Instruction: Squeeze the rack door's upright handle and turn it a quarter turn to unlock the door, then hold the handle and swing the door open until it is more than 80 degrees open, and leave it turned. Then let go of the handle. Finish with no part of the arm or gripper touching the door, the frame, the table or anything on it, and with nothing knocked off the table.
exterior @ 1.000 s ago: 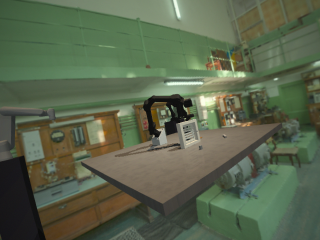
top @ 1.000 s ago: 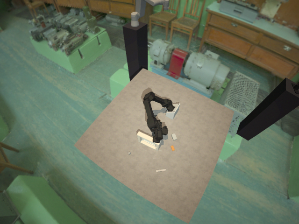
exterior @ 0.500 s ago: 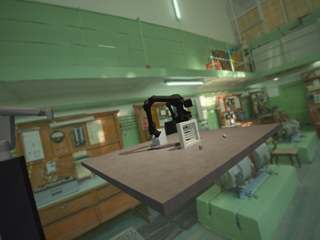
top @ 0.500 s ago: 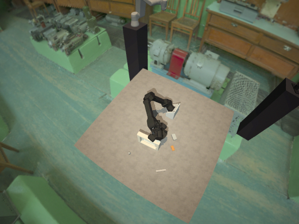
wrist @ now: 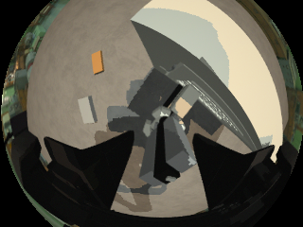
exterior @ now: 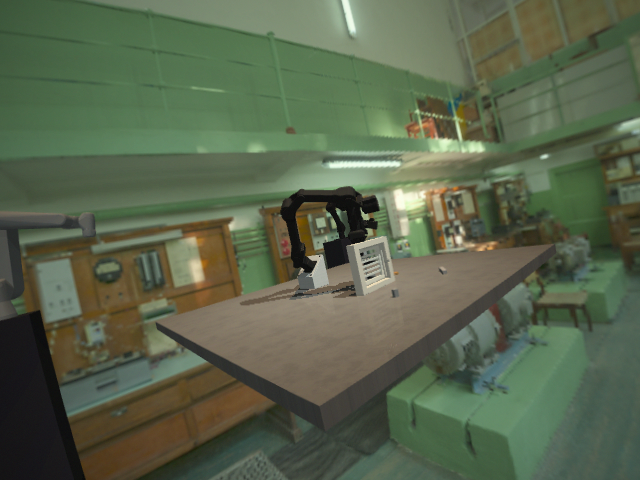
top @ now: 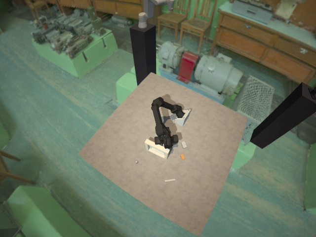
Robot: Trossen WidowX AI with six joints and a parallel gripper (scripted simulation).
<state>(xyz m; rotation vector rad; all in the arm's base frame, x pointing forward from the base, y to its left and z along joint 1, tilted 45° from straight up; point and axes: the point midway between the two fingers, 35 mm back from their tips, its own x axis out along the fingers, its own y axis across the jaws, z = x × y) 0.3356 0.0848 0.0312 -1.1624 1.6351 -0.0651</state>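
The cream rack frame [top: 155, 153] [exterior: 356, 273] [wrist: 258, 61] stands upright on the table [top: 122, 127] [exterior: 310, 335]. The slatted door [exterior: 372, 263] [wrist: 213, 101] shows through it; it is dark and foreshortened in the wrist view, and its exact angle cannot be told. The grey handle [wrist: 182, 150] stands out from the door, with a dark slot along it; how far it is turned is unclear. My gripper [wrist: 165, 136] is open, its black fingers on either side of the handle with gaps visible. In the top and exterior views the fingertips are hidden by the arm or the frame.
A grey block [top: 183, 144] [wrist: 87, 110] and an orange block [top: 182, 156] [wrist: 97, 62] lie beside the frame. A pale strip [top: 170, 180] and a tiny grey cube [top: 137, 162] [exterior: 394, 292] lie farther off. The white arm base [top: 179, 121] [exterior: 313, 280] stands behind.
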